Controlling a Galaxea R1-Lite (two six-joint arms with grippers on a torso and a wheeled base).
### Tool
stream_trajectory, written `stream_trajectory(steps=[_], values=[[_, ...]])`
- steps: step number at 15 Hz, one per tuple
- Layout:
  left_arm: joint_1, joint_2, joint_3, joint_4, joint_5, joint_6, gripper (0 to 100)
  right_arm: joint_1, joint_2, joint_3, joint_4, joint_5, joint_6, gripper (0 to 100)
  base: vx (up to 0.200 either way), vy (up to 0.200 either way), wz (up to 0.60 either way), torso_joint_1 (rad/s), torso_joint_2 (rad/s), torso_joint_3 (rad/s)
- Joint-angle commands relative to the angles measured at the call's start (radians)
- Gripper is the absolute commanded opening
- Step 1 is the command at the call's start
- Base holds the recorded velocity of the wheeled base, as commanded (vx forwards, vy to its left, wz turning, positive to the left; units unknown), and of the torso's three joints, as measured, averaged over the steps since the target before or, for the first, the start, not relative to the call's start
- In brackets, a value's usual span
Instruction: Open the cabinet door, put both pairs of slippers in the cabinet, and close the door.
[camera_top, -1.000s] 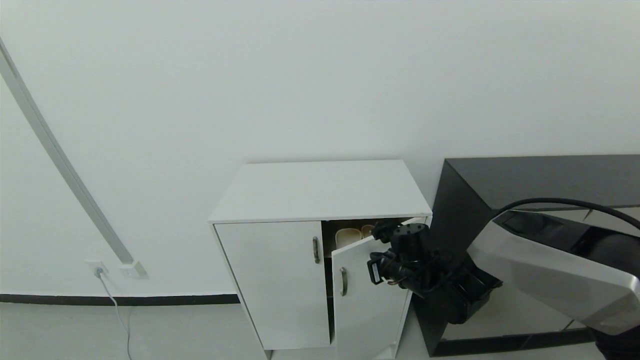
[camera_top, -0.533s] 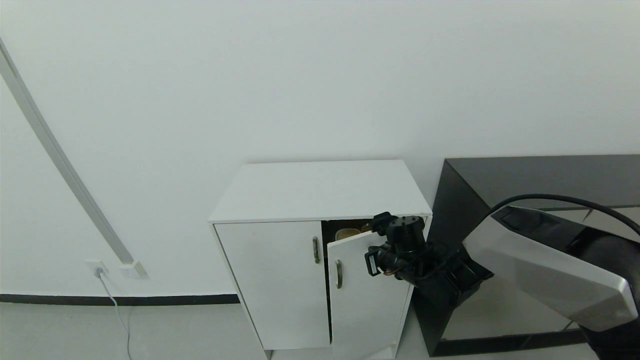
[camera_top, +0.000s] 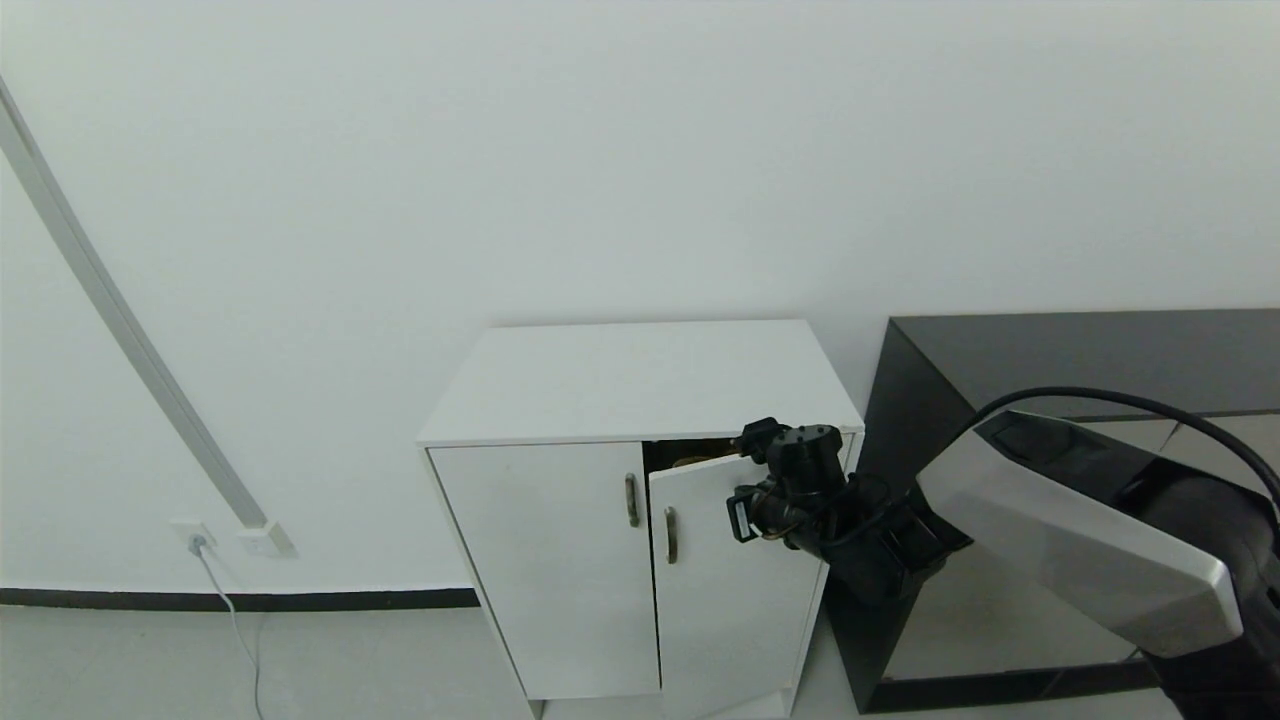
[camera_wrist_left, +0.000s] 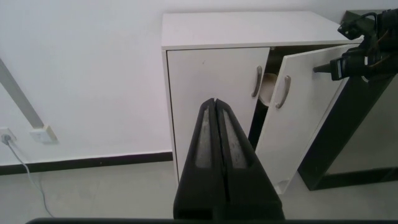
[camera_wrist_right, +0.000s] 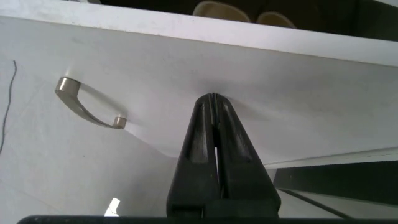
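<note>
**Cabinet door, right leaf** (camera_wrist_right: 292, 81). White panel, long axis upright, standing slightly ajar. A narrow dark gap shows along its top edge and at its handle side. It lies straight ahead of the right gripper (camera_wrist_right: 214, 99). That gripper's jaws are pressed together with nothing between them, and their tips appear to rest on the door's outer face, high on the panel. The door handle (camera_wrist_right: 90, 106), a metal bow, sits off to one side of the jaws, toward the free edge. The hinge side is on the other.

**Slippers** (camera_wrist_right: 221, 9). Beige, inside the cabinet, beyond the jaws and behind the door. Two rounded ends show over the door's top edge. How many pairs are inside cannot be told.

**Cabinet** (camera_top: 640, 380). White, two doors, against the wall. The left door (camera_top: 545, 570) is flush shut.

**Left gripper** (camera_wrist_left: 214, 102). Jaws closed and holding nothing. It is well back from the cabinet, which stands far ahead of its tips.

**Step judged.** This is the closing of the door, near its end. The right arm is much the nearer and already on the panel. The move turns on pushing straight ahead, on the handle side of the hinge, until the free edge meets the left door. A tip sliding along the smooth face would be the likely fault.

**Surroundings.** A black cupboard (camera_top: 1050, 350) stands just beside the cabinet on the hinge side. On the far side, low on the wall, are a wall socket (camera_top: 192, 535) and a cable (camera_top: 235, 620).
</note>
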Motion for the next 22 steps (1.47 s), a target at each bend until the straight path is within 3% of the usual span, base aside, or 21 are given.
stream_trajectory(steps=[1,12,22], values=[[0.0,0.001,0.0,0.0,0.0,-0.001,0,-0.006,0.003,-0.007,-0.001,0.0,0.0,0,0.0,0.0,0.0,0.0,0.0,0.0],[0.0,0.001,0.0,0.0,0.0,-0.001,0,-0.013,0.031,-0.14,0.118,-0.001,-0.002,0,0.0,0.0,0.0,0.0,0.0,0.0],[0.0,0.001,-0.001,0.0,0.002,-0.001,0,-0.013,0.037,-0.178,0.16,-0.001,-0.002,0,0.0,0.0,0.0,0.0,0.0,0.0]])
